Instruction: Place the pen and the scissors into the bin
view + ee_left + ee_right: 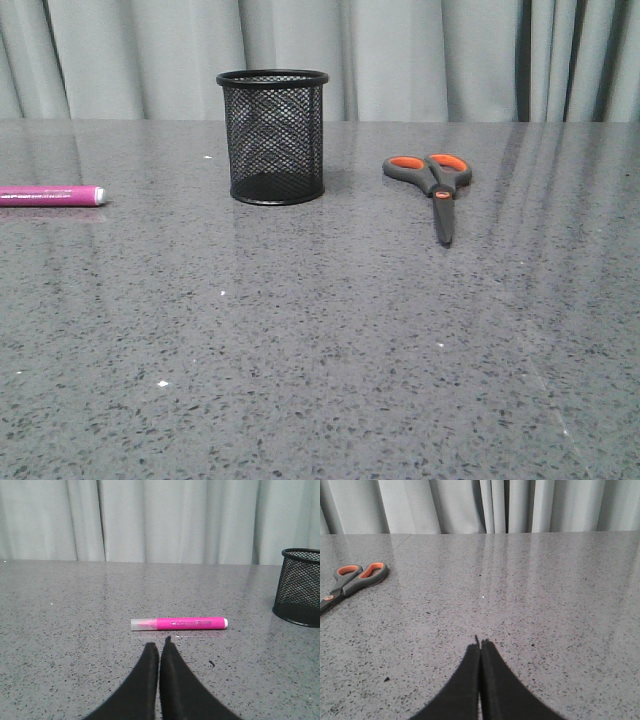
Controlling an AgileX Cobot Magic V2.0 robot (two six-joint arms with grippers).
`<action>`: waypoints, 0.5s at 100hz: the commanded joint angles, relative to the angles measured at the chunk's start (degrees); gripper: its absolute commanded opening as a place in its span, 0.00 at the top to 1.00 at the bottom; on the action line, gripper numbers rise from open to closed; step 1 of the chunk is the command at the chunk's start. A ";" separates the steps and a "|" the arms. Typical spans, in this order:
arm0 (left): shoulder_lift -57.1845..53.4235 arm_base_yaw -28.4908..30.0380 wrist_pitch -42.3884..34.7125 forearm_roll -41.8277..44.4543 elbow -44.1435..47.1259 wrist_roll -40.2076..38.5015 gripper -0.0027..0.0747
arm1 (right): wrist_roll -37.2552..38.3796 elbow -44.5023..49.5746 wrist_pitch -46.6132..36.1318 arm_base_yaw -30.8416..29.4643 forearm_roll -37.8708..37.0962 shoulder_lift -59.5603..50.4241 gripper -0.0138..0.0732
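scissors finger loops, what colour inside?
Orange lining inside the loops of the scissors, dark grey handles outside. Clearest in the front view.

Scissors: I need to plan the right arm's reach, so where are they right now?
In the front view the scissors lie flat on the table, right of the bin, handles toward the curtain and blades pointing at the camera.

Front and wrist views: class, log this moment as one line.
pen: on table | scissors: flat, closed | bin: upright, empty | left gripper: shut, empty | right gripper: shut, empty
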 commanded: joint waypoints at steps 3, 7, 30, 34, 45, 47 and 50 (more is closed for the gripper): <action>-1.54 -0.42 -4.42 -0.19 1.22 -0.39 0.99 | -0.26 1.02 -4.05 -0.40 -0.39 -1.30 0.92; -1.54 -0.42 -4.42 -0.19 1.22 -0.39 0.99 | -0.26 1.02 -4.05 -0.40 -0.39 -1.30 0.92; -1.54 -0.42 -4.42 -0.19 1.22 -0.39 0.99 | -0.26 1.02 -4.05 -0.40 -0.39 -1.30 0.92; -1.54 -0.42 -4.42 -0.19 1.22 -0.39 0.99 | -0.26 1.02 -4.05 -0.40 -0.39 -1.30 0.92; -1.54 -0.42 -4.42 -0.19 1.22 -0.39 0.99 | -0.26 1.02 -4.05 -0.40 -0.39 -1.30 0.92; -1.54 -0.42 -4.42 -0.19 1.22 -0.39 0.99 | -0.26 1.02 -4.05 -0.40 -0.39 -1.30 0.92; -1.54 -0.42 -4.42 -0.19 1.22 -0.39 0.99 | -0.26 1.02 -4.05 -0.40 -0.39 -1.30 0.92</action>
